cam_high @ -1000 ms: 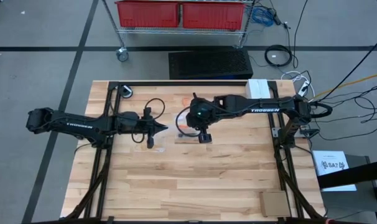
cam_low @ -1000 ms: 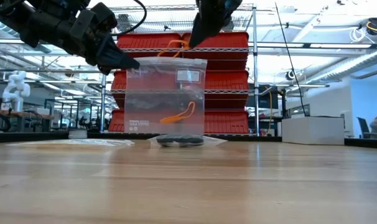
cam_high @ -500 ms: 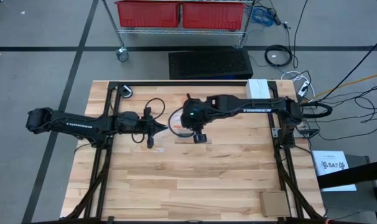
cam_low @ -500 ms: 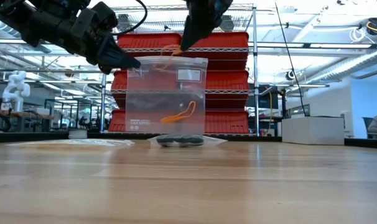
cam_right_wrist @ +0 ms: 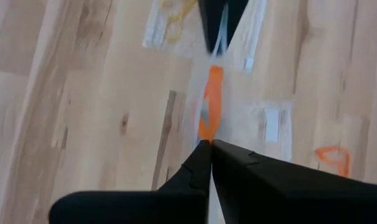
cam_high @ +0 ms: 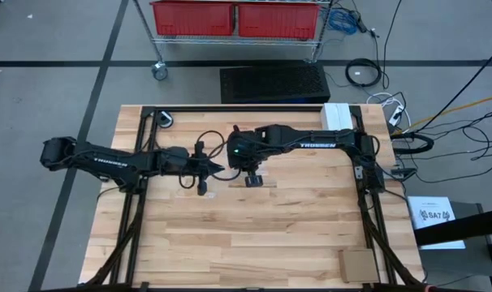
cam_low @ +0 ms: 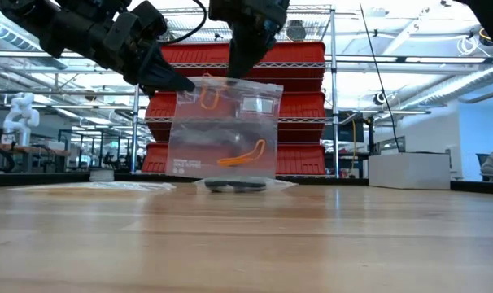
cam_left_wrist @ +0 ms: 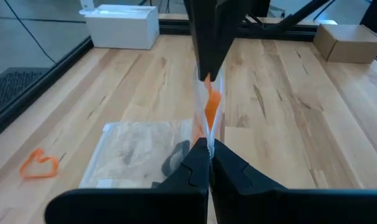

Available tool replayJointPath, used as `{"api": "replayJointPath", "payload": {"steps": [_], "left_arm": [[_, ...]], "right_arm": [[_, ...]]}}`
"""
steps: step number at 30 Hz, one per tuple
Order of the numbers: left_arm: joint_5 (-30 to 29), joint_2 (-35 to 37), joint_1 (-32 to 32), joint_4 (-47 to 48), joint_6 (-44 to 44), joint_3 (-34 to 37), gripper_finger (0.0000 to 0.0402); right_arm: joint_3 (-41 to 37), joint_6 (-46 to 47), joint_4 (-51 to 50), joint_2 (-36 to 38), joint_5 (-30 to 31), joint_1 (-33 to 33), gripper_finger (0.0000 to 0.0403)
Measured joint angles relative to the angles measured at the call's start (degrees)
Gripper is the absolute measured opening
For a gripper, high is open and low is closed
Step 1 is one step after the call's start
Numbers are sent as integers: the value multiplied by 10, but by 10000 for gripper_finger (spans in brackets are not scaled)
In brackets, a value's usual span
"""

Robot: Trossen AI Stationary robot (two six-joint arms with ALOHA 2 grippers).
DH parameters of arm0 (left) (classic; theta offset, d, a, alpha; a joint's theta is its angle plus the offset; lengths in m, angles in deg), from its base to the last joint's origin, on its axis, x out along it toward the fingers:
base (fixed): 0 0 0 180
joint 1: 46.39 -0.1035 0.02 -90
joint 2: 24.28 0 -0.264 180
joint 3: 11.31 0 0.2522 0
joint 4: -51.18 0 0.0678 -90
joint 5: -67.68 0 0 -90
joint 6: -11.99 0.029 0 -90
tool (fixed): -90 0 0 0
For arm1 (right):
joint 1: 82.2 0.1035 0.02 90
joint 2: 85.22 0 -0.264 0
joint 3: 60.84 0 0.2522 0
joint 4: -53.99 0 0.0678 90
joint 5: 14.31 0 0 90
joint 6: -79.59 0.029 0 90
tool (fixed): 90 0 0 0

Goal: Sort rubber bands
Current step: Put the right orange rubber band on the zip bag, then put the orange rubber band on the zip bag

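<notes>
Where crinkled, clear bag [cam_low: 224, 126] sags.

Seen from above, the left gripper [cam_high: 217, 169] and the right gripper [cam_high: 230, 159] meet near the middle of the table [cam_high: 254, 243], toward its far half. A white box [cam_high: 337, 115] sits at the table's far right edge, a cardboard box [cam_high: 358, 265] at its near right corner.

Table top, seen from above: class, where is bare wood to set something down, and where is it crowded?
Free: the wide near stretch from the cardboard box leftward. Crowded: the middle, where the left hand and right hand hold a clear bag; a white box fills the far right corner.
</notes>
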Motion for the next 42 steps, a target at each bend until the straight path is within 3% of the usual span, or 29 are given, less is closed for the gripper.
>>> {"api": "replayJointPath", "payload": {"steps": [4, 13, 19, 24, 30, 35, 42], "left_arm": [[-1, 3, 0, -3, 0, 0, 4], [-18, 3, 0, -6, 2, 0, 4], [-84, 3, 0, -5, 2, 0, 4], [-91, 4, 0, -1, 3, 0, 4], [-96, 4, 0, 0, 3, 4, 4], [-126, 21, 0, 0, 3, 20, 4], [-126, 71, 0, -8, 15, 25, 4]], "right_arm": [[0, 4, -21, 0, 1, -1, 18], [0, 15, -18, 0, 1, -1, 119], [17, -18, -32, 11, 1, 9, 153], [48, -60, -54, 45, -4, 14, 131], [29, -66, -81, 97, -25, -46, 74], [-84, -71, -15, 153, -104, -130, 41], [-283, -79, 172, 200, -109, -234, 32]]}}
